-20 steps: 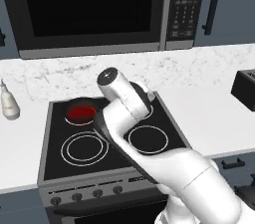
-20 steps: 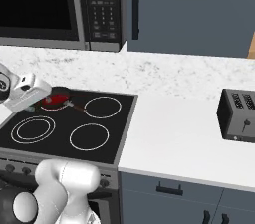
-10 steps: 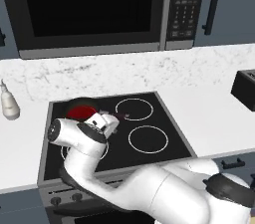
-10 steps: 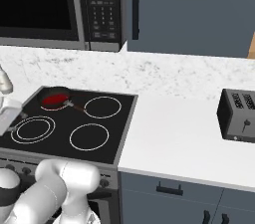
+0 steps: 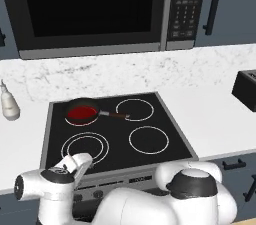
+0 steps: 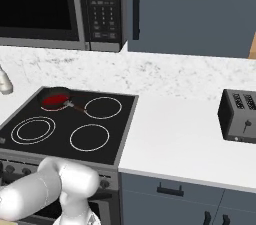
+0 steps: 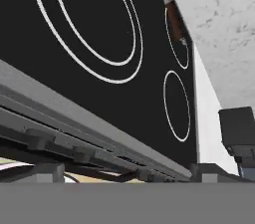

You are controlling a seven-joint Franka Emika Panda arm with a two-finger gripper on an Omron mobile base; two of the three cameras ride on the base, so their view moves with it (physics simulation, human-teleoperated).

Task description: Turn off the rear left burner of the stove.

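White marbled worktop (image 5: 210, 114) flanks the stove (image 5: 165, 119) in the left base view; the rear left burner (image 5: 81, 114) glows red under a small frying pan (image 5: 75, 105). From the right, the knob row (image 6: 103, 184) sits half hidden behind the arm, so the wrong knob could easily get turned. Microwave (image 6: 102, 9) keypad writing is too small to read. Along the hand's view the panel looms close; whether the hand is wide or narrow I cannot tell.

Stove (image 6: 117, 134) with 4 ringed burners — small black frying pan (image 6: 54, 98) glowing red on the rear left burner (image 6: 50, 106); toaster (image 6: 238, 115) sits well apart.
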